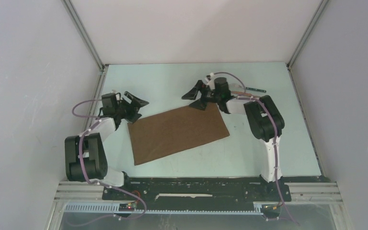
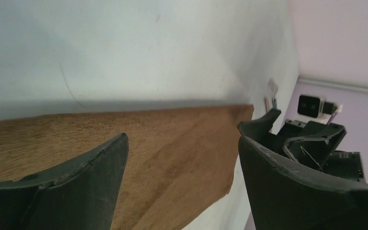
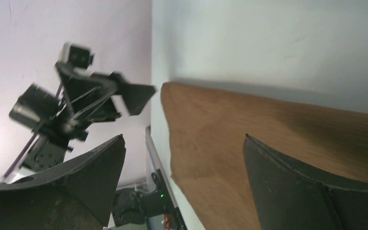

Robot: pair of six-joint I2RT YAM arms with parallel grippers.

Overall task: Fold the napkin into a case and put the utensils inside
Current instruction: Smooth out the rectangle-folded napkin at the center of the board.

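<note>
The dark-brown napkin [image 1: 177, 132] lies flat in the middle of the table as a wide slanted oblong. No case is in view. My left gripper [image 1: 141, 109] hovers open at the napkin's far left corner, and the cloth [image 2: 163, 153] shows between its fingers. My right gripper [image 1: 192, 99] is open at the far right corner, above the cloth's edge [image 3: 249, 129]. Neither holds anything. The utensils [image 1: 254, 89] lie at the back right behind the right arm, a teal handle and a reddish-brown stick, partly hidden by it.
White walls [image 1: 38, 96] close the table in on the left, right and back. A black and aluminium rail [image 1: 196, 189] with the arm bases runs along the near edge. The right arm's elbow [image 1: 263, 120] stands right of the napkin.
</note>
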